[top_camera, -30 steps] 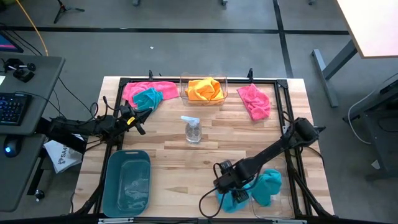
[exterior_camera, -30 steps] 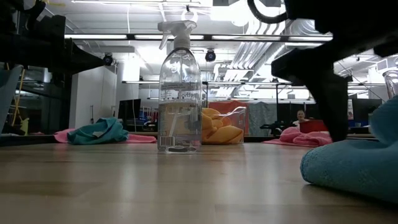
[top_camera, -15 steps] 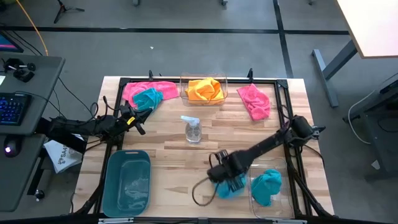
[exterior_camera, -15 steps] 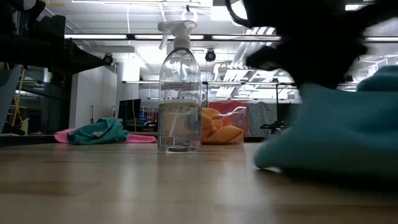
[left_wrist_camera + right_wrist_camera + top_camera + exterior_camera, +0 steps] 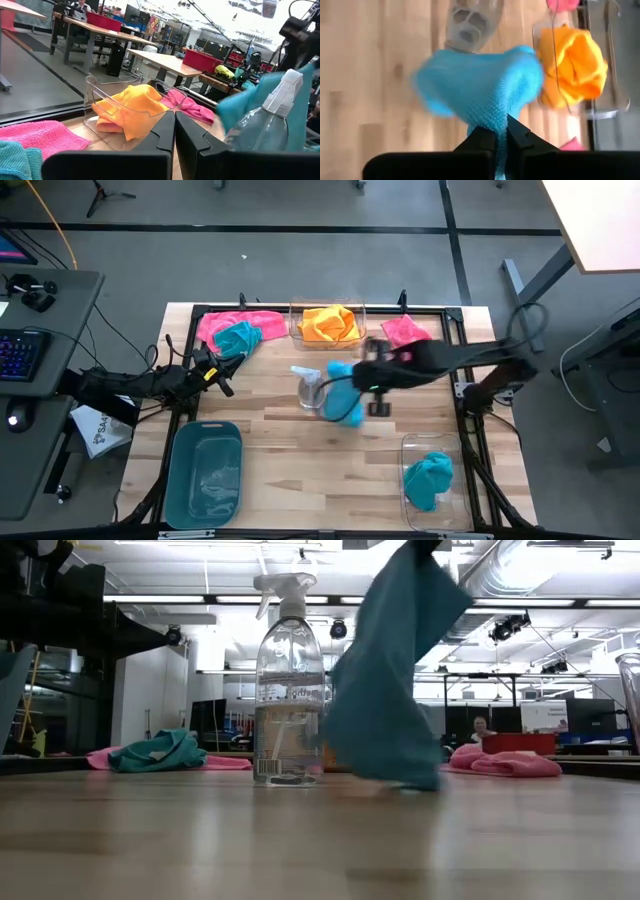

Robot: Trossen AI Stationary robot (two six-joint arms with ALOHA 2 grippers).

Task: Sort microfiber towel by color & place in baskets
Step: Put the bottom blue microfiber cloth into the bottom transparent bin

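My right gripper [image 5: 362, 376] is over the middle of the table, shut on a teal towel [image 5: 343, 394] that hangs right beside the spray bottle [image 5: 311, 388]. My left gripper [image 5: 226, 376] waits shut near the left edge. A clear basket [image 5: 327, 338] at the far edge holds an orange towel [image 5: 328, 322]. Another clear basket [image 5: 432, 446] at the near right holds a second teal towel [image 5: 428, 478]. The teal basket [image 5: 205, 468] stands at the near left. A pink towel [image 5: 222, 323] with a teal one [image 5: 238, 338] on it lies far left, and another pink towel [image 5: 409, 340] far right. My right gripper pinches a bunched fold of the teal towel [image 5: 496, 118] between its two fingers from above. The towel hangs below the fingers and spreads out [image 5: 385, 680]. Its lower end [image 5: 405, 776] is close over the table; whether it touches, I cannot tell.
The spray bottle [image 5: 288, 690] stands upright mid-table, right next to the hanging towel. A black frame [image 5: 455, 330] runs around the table's edges. Bare wood lies between the teal basket and the near-right clear basket.
My right gripper has shut on the teal towel that lay beside the near-right clear basket. It has swung up and toward the far edge, to the table's middle beside the bottle. The towel has been lifted off the table and now hangs below it.
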